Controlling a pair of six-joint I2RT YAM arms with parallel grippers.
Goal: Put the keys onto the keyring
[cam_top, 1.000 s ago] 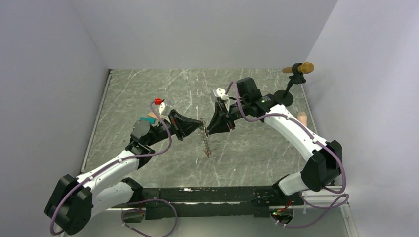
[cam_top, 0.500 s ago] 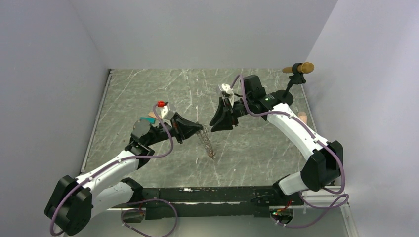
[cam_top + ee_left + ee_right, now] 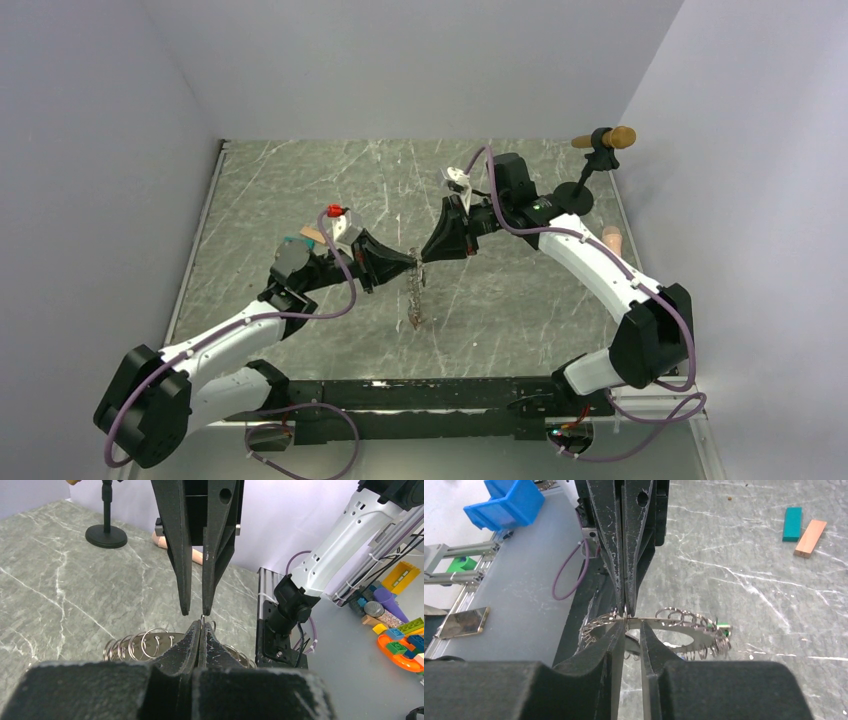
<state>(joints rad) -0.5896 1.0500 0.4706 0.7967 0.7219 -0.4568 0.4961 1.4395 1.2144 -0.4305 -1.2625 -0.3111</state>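
Observation:
The keyring (image 3: pixel 415 296), a grey metal band strung with small wire rings, hangs from my left gripper (image 3: pixel 411 258), which is shut on one of its rings (image 3: pixel 202 618). The band also shows in the left wrist view (image 3: pixel 145 642) and the right wrist view (image 3: pixel 684 625). A green-headed key (image 3: pixel 720 626) hangs on the band's far end. No other keys are in view. My right gripper (image 3: pixel 423 257) meets the left tip to tip. Its jaws stand narrowly open (image 3: pixel 632 630) around the held ring, empty.
Teal (image 3: pixel 793 524) and tan (image 3: pixel 810 537) blocks lie on the marble table (image 3: pixel 300 180) behind my left arm. A black round-based stand (image 3: pixel 598 150) with a tan bar stands at the back right, a pale pink piece (image 3: pixel 612 238) beside it.
My right gripper drew back up and away, then came down again to meet the left tip. The left gripper shifted slightly, and the keyring swung back to hang straight.

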